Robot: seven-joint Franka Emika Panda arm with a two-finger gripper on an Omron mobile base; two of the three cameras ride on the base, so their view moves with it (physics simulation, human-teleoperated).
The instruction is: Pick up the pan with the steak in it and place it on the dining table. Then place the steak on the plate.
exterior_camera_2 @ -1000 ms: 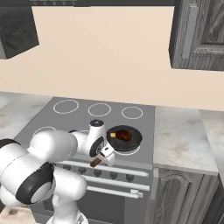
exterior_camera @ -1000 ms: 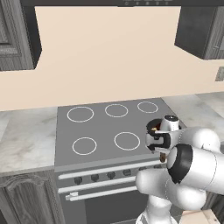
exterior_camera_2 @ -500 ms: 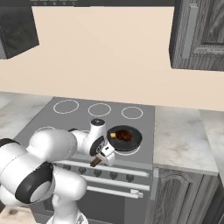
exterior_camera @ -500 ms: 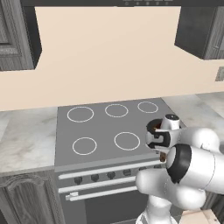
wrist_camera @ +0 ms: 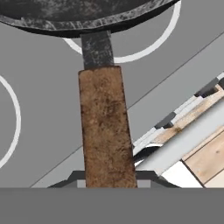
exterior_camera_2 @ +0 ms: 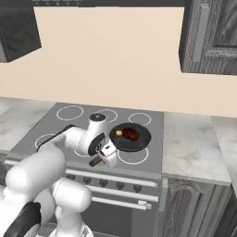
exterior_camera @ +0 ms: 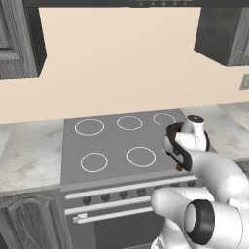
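The black pan [exterior_camera_2: 132,137] is held just above the front right burner of the stove, with the reddish-brown steak [exterior_camera_2: 130,134] lying in it. Its brown handle [exterior_camera_2: 96,161] points toward the stove's front edge. My gripper [exterior_camera_2: 106,155] is shut on that handle. In the hand view the handle [wrist_camera: 107,127] runs straight up from between my fingertips [wrist_camera: 148,176] to the pan's rim [wrist_camera: 78,19], with the gripper [wrist_camera: 109,178] clamped around its near end. In the left base view my arm covers most of the pan. The dining table and the plate are out of view.
The dark grey stovetop [exterior_camera: 112,146] has white burner rings. Oven knobs [exterior_camera_2: 113,184] line the front below it. Marbled counters lie on the left [exterior_camera: 26,160] and the right [exterior_camera_2: 192,148]. Dark cabinets [exterior_camera_2: 210,37] hang overhead.
The jaws have gone from wide open to shut on the pan's handle. The arm has clearly moved, the pan only slightly.
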